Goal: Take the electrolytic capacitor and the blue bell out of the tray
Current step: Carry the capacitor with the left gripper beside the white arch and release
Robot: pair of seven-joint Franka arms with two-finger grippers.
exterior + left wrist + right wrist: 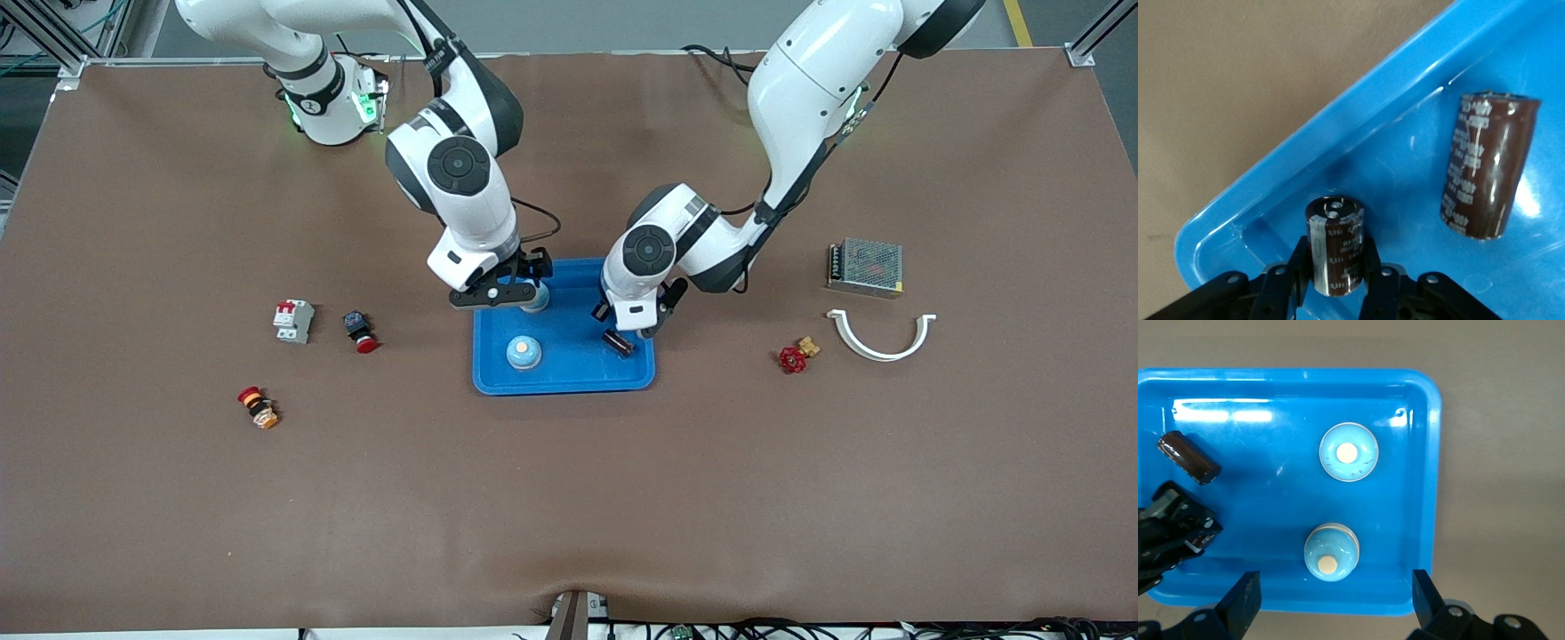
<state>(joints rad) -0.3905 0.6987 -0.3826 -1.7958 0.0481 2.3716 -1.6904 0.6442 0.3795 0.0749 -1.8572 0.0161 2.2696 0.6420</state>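
A blue tray (569,378) sits mid-table. My right gripper (503,292) is open wide over a light blue bell (536,300) at the tray's edge nearest the robots; in the right wrist view the bell (1330,553) is still well below the gripper's fingers. A second bell (524,352) stands in the tray nearer the camera. My left gripper (633,327) is low over the tray's corner, shut on an upright brown capacitor (1335,243). Another capacitor (619,342) lies on its side in the tray beside it; it also shows in the left wrist view (1488,167).
A circuit breaker (292,320), a red push button (360,331) and another button (258,407) lie toward the right arm's end. A red valve (794,357), a white curved clip (880,338) and a metal power supply (865,267) lie toward the left arm's end.
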